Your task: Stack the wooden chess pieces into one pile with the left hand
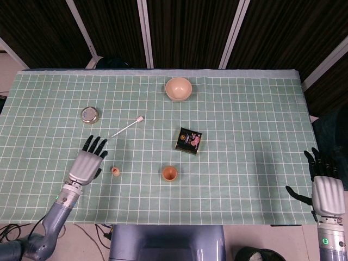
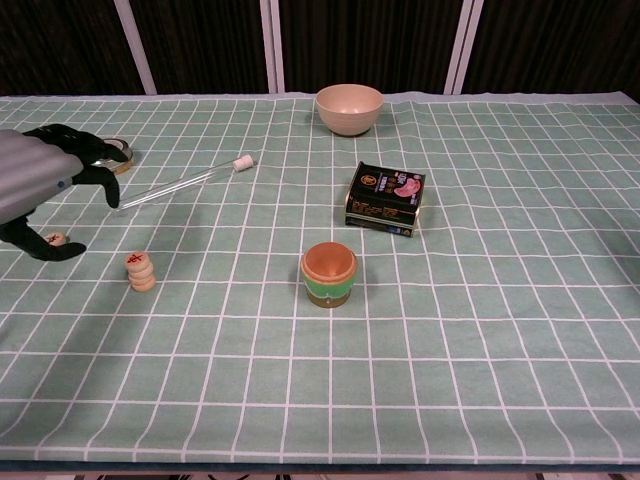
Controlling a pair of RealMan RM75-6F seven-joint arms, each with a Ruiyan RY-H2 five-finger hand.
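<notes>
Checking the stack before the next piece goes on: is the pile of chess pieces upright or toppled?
Upright. In the chest view the pile of chess pieces stands as a short column, free of the left hand.

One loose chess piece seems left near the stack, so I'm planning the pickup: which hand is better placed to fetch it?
Left. The left hand hangs open right by the loose chess piece, with the stack close by. The right hand sits off the table's far right edge.

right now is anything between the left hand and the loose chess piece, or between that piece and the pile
Nothing visible. The left hand hovers right at the loose piece, and only bare cloth lies between it and the pile.
</notes>
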